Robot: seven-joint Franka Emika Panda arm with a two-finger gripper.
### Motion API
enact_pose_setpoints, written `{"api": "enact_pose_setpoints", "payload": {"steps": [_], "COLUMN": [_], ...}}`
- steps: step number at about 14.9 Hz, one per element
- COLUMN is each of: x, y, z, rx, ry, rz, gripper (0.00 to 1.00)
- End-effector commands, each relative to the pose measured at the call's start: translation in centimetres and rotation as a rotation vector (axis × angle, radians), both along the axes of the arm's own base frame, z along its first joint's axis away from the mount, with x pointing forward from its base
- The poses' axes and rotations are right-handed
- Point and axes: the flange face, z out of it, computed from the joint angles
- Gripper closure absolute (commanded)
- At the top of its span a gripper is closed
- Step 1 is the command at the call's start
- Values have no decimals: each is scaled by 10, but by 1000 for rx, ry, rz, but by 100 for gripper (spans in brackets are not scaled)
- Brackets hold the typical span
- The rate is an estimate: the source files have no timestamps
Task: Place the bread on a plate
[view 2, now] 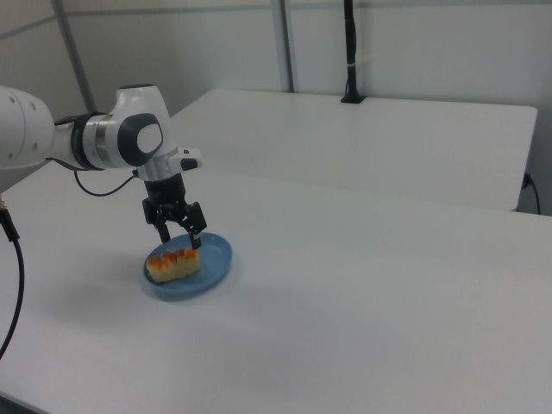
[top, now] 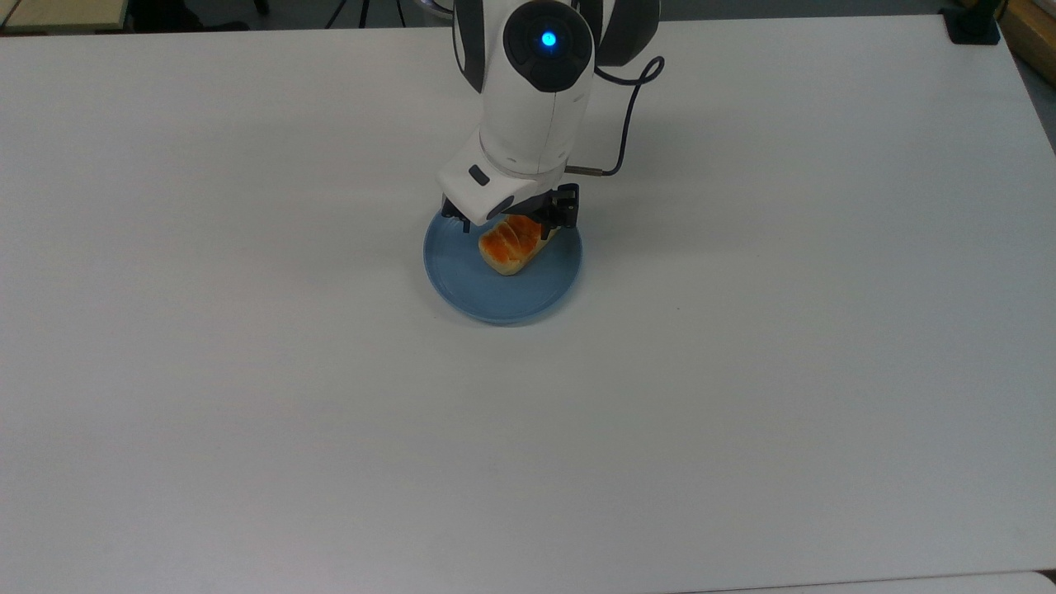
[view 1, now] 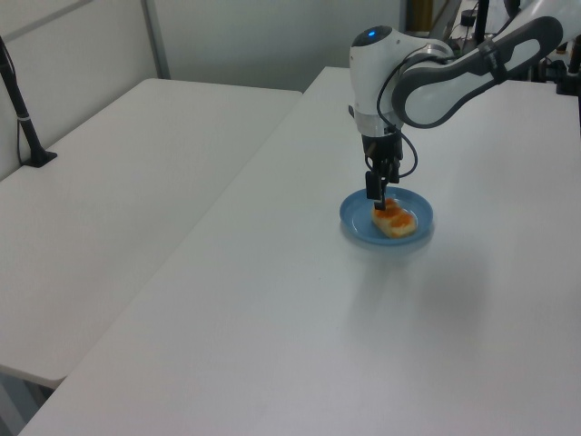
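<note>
The bread [top: 510, 245], an orange-brown topped roll with pale sides, lies on the light-blue plate [top: 495, 295], toward the plate's far side in the top view. My gripper [top: 513, 221] hangs just above the bread's far end, open, with nothing between its fingers. In the right view the two black fingers [view 2: 195, 239] stand spread apart over the bread [view 2: 172, 264] on the plate [view 2: 217, 254]. In the left view the gripper [view 1: 379, 194] points straight down at the bread [view 1: 394, 222], which rests inside the plate [view 1: 357, 216].
The plate sits on a broad white table [top: 742, 371]. A black cable [top: 629, 124] loops from the arm's wrist. A second white table [view 1: 118, 182] adjoins, with a black post [view 1: 23, 118] clamped on it. A black clamp [top: 973, 25] sits at the top view's far right corner.
</note>
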Motion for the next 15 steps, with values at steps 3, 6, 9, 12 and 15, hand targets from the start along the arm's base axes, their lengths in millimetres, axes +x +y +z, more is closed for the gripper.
{"api": "enact_pose_setpoints", "payload": {"steps": [3, 6, 9, 12, 15], "x": [-19, -34, -48, -56, -63], "y": [-29, -58, -82, -101, -119], "z": [83, 137, 185, 210, 222], "rx": [-6, 6, 2, 5, 58], "ry": [-60, -108, -151, -114, -114], "rz": [-65, -102, -142, -104, -86], "gripper": [0, 0, 0, 0, 0]}}
